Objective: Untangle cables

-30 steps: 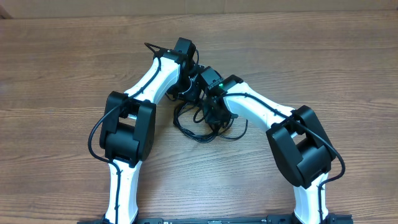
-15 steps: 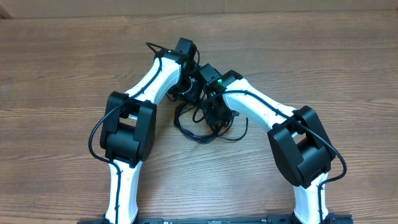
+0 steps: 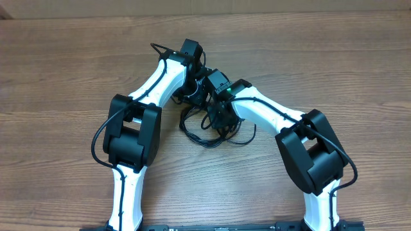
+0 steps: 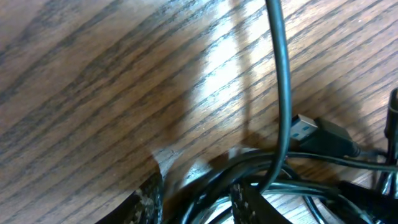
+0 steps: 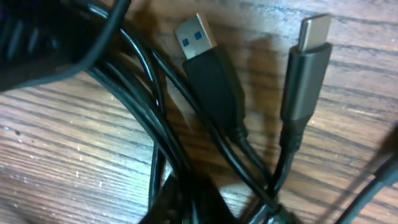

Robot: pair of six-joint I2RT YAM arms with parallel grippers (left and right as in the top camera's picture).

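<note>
Thin black cables (image 5: 214,81), looped, tangled

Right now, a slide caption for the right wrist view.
Black cables end in a USB-A plug and a USB-C plug, side by side on the wooden table.

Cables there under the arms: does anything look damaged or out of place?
Only the tangle itself. The cables lie in a crossed heap on the table; the blue-tipped plug and the grey plug look intact, side by side.
</note>
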